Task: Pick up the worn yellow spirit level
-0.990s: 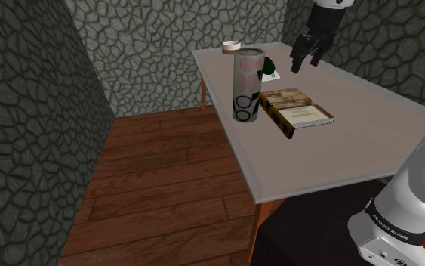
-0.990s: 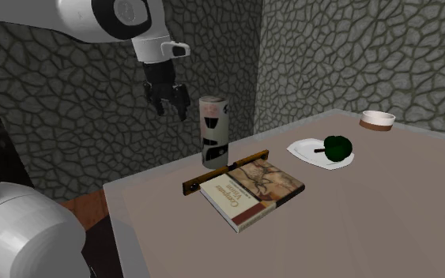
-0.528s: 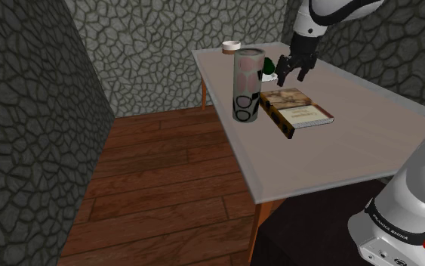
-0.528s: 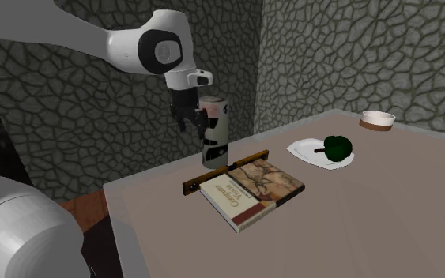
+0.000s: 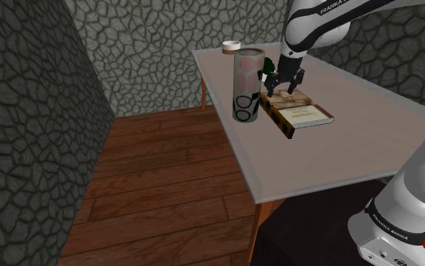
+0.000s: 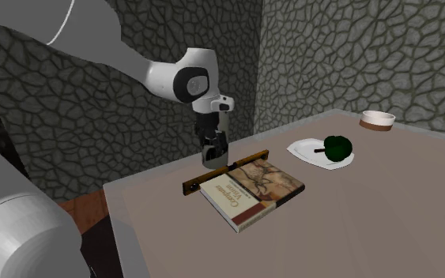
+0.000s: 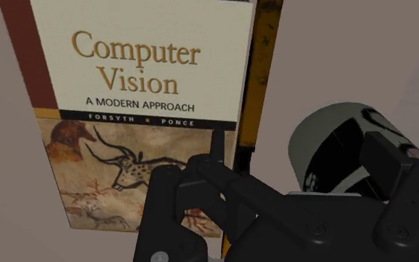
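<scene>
Gripper hovers low, fingers apart, over the worn yellow spirit level, which lies flat on the table between the book and the tall patterned canister. A good descent straddles the narrow bar across its width, clear of both neighbours. A white plate holds a green pepper; the canister's contents are hidden

End effector low over the worn yellow spirit level, just beside the book on the table.
</scene>
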### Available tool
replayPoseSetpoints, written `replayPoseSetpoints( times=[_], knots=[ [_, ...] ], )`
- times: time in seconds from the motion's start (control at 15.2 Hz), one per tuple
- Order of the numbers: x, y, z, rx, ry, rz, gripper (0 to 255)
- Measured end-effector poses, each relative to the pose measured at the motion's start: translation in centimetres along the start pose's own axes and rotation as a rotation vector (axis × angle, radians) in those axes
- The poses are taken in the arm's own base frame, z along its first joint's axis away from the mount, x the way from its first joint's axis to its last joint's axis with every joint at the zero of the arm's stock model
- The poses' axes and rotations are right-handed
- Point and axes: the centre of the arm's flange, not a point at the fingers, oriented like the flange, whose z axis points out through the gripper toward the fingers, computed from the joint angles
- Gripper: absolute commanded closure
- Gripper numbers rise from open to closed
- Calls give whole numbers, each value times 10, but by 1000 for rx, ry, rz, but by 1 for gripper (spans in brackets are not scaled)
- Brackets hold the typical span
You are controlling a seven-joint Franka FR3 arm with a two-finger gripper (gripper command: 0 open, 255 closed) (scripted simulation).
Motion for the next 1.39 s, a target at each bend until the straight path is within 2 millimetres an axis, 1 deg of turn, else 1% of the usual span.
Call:
replayPoseSetpoints(
  times=[0.2,0.4,0.79,0.86,1.39],
  knots=[
    [19,11,35,1,-11,60,0],
    [30,17,55,0,-16,88,0],
    [29,17,88,0,-17,92,0],
    [28,17,90,0,-17,92,255],
    [29,17,91,1,-14,93,255]
  ],
)
